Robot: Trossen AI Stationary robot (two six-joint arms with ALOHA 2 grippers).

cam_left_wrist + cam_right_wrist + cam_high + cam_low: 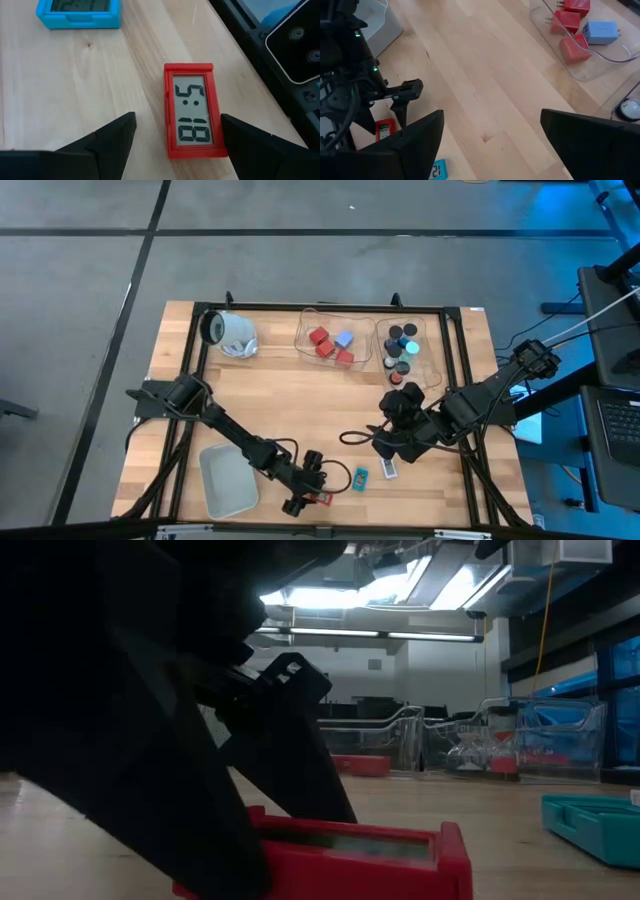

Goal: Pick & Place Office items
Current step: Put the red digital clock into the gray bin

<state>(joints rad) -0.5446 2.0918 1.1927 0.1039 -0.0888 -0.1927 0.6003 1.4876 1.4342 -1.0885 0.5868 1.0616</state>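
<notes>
The red digital clock (195,111) lies flat on the wooden table (290,405) near its front edge, between the spread, empty fingers of the left gripper (177,137), long axis running along them. The right gripper (388,448), also released, waits farther right, past a teal clock (360,477).

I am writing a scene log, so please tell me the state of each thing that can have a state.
Left gripper: fingers open, one on each side of the red clock, not gripping.
Red clock: flat on the table, display lit, face up.
Blue clock: flat on the table, untouched.
Right gripper: fingers open, empty, above bare table.
Clear bin: holds red and blue blocks.
Grey-white bin: empty.
</notes>
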